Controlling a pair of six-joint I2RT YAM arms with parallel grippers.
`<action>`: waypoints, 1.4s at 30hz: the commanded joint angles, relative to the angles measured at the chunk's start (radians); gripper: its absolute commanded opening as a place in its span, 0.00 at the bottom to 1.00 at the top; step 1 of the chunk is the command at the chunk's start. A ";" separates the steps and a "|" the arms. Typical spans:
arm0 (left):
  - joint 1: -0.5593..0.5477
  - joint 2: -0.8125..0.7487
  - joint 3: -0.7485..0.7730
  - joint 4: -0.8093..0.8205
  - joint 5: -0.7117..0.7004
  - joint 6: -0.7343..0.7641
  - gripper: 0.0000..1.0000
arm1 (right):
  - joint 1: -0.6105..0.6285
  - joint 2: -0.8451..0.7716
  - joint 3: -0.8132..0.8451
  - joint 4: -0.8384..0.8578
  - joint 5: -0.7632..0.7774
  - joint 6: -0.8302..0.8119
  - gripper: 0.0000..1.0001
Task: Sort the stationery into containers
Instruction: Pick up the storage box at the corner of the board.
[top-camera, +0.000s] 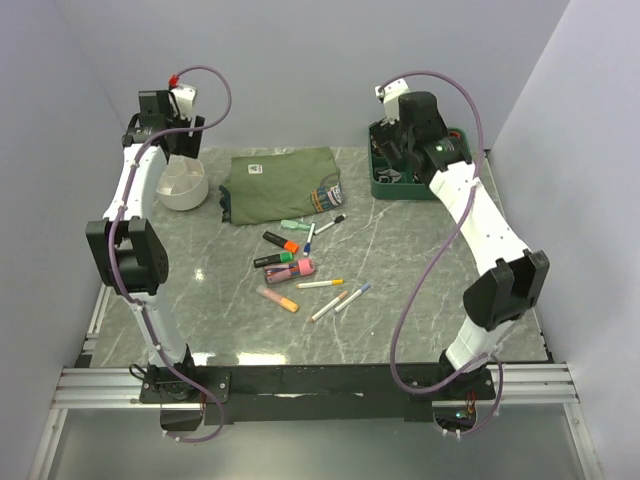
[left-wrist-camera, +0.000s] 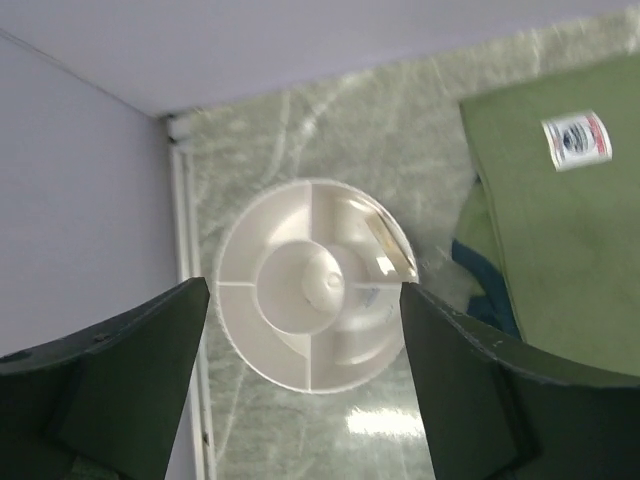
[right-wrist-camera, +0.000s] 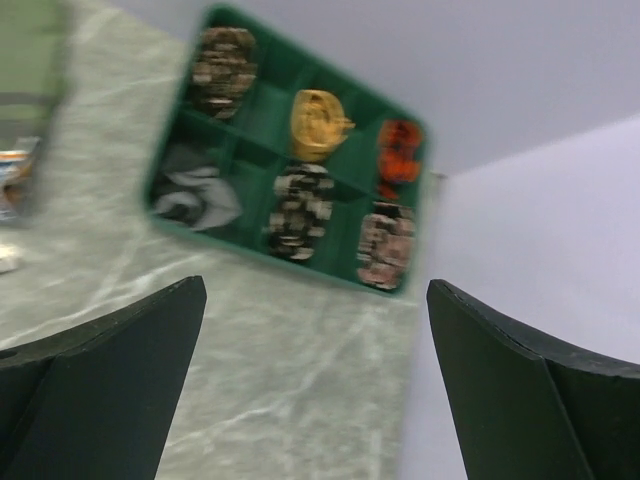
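Note:
Several pens and highlighters (top-camera: 290, 266) lie scattered mid-table in the top view: an orange and black one (top-camera: 281, 240), a green one (top-camera: 273, 259), a pink one (top-camera: 290, 271), thin white pens (top-camera: 320, 284). The white round tub (top-camera: 183, 185) with inner dividers stands at the far left; in the left wrist view the tub (left-wrist-camera: 312, 285) shows empty compartments. My left gripper (top-camera: 172, 140) hangs open and empty above the tub (left-wrist-camera: 305, 340). My right gripper (top-camera: 400, 150) is open and empty, high at the far right (right-wrist-camera: 315, 330), over bare table near the green tray.
A folded olive-green shirt (top-camera: 281, 184) lies at the back centre, also in the left wrist view (left-wrist-camera: 560, 210). A dark green compartment tray (top-camera: 415, 185) of small items sits at the far right, and it shows in the right wrist view (right-wrist-camera: 290, 150). Walls enclose the table on three sides.

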 joint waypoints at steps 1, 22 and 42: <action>-0.022 0.016 0.100 -0.170 0.109 0.016 0.79 | -0.022 0.053 0.164 -0.261 -0.270 0.167 1.00; -0.050 0.318 0.319 -0.273 0.008 -0.108 0.47 | -0.023 0.102 0.179 -0.303 -0.435 0.213 1.00; -0.081 0.403 0.347 -0.233 -0.093 -0.083 0.34 | -0.025 0.103 0.155 -0.297 -0.417 0.220 0.99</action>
